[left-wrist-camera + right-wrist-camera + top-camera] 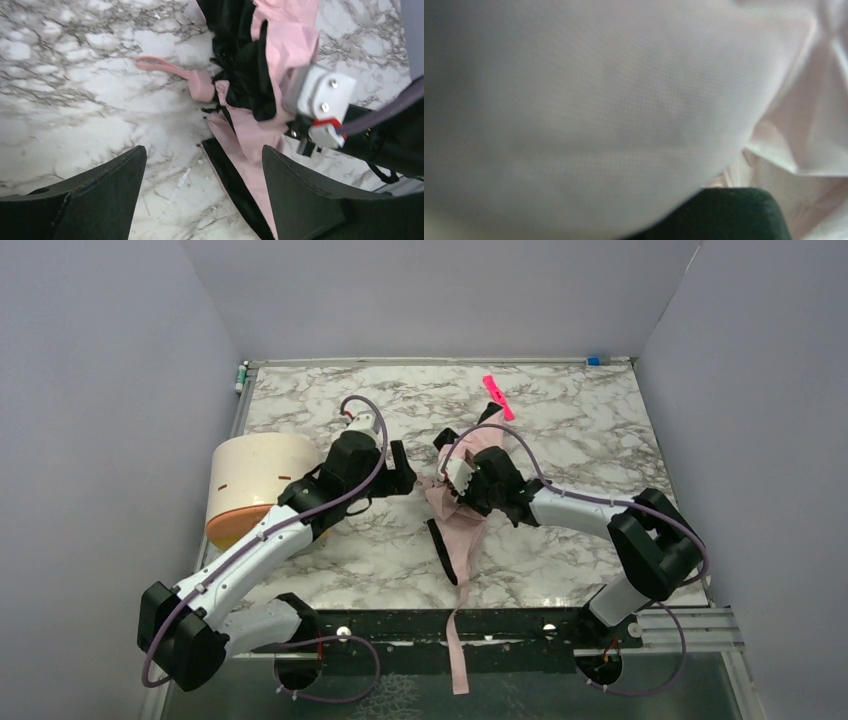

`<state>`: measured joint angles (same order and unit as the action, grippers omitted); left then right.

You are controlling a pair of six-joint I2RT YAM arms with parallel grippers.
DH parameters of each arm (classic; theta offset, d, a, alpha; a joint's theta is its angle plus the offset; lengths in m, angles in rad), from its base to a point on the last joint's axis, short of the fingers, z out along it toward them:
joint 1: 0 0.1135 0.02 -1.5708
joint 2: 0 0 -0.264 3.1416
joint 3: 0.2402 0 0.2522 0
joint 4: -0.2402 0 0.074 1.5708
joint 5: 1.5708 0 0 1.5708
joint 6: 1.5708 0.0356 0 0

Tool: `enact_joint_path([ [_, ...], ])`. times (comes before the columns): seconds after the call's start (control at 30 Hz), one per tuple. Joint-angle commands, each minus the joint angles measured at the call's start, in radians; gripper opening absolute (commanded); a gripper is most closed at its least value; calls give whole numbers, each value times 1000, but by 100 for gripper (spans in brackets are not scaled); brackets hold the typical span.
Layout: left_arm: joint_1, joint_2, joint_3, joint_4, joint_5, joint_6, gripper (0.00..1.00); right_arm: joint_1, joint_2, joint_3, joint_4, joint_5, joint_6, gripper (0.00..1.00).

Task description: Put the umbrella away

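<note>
The umbrella [462, 530] lies crumpled at the table's middle, pale pink fabric with black lining. Its long strap [457, 655] hangs over the front edge. In the left wrist view its small pink handle [202, 85] and loop [155, 63] rest on the marble beside the black lining [240, 55]. My left gripper [402, 478] is open and empty just left of the umbrella; it is held well above the table. My right gripper [448, 483] is buried in the fabric and appears shut on it. In its own view, pink fabric [599, 100] fills the frame and one finger [734, 212] shows.
A cream cylinder with an orange end [255, 485] lies at the left under my left arm. A bright pink strip [498, 397] lies at the back. Small items sit at the back corners [241, 375] [597, 360]. A black rail [520, 625] runs along the front edge.
</note>
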<state>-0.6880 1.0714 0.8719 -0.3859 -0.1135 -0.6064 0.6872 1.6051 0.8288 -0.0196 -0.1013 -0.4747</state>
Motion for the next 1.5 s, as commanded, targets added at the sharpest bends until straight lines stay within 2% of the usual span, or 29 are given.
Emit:
enact_joint_path([
  [0.0,119,91,91,11,177,235,85,4,-34,-65,-33,-67,-72,8],
  [0.23,145,240,182,-12,300,528,78,3,-66,-80,-48,-119,-102,7],
  [0.33,145,258,168,27,372,656,86,3,-84,-99,-51,-140,-130,4],
  [0.5,145,232,51,158,581,902,92,3,-105,-121,-54,-191,-164,1],
  [0.67,145,186,-122,392,739,1091,92,2,-116,-132,-83,-225,-195,1],
  [0.8,145,242,-148,434,836,1221,92,2,-114,-137,-79,-208,-211,1],
  [0.93,148,311,-142,472,884,1311,91,-13,-93,-129,-45,-225,-219,1],
  [1.13,162,415,-111,418,980,1432,90,-23,-64,-91,-64,-268,-238,1],
  [1.33,166,526,-110,519,1015,1405,89,-27,-68,-110,-47,-286,-242,1],
  [1.47,166,604,-50,527,1019,1377,87,-28,-62,-103,-46,-290,-231,1],
])
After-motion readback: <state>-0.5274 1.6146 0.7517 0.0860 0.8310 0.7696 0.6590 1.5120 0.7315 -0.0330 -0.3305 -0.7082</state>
